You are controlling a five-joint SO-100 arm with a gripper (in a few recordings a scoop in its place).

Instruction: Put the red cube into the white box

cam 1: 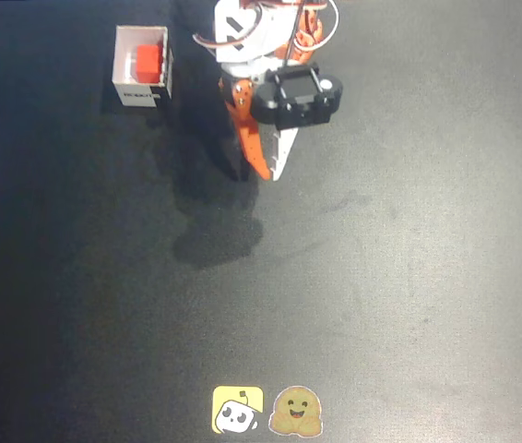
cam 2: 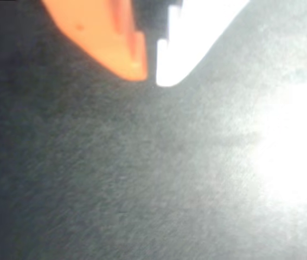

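The red cube [cam 1: 148, 61] lies inside the white box [cam 1: 123, 66], which stands at the upper left of the overhead view with its dark label facing down the picture. My gripper [cam 1: 269, 173] is to the right of the box and well apart from it, pointing down the picture over the black table. Its orange finger [cam 2: 115, 49] and white finger [cam 2: 186, 49] sit nearly together with nothing between them, so the gripper is shut and empty [cam 2: 152, 80].
The black table [cam 1: 409, 277] is bare around the gripper. Two stickers, a yellow one [cam 1: 238, 410] and a brown one [cam 1: 295, 412], lie at the bottom edge. A bright glare patch [cam 2: 294, 157] covers the right of the wrist view.
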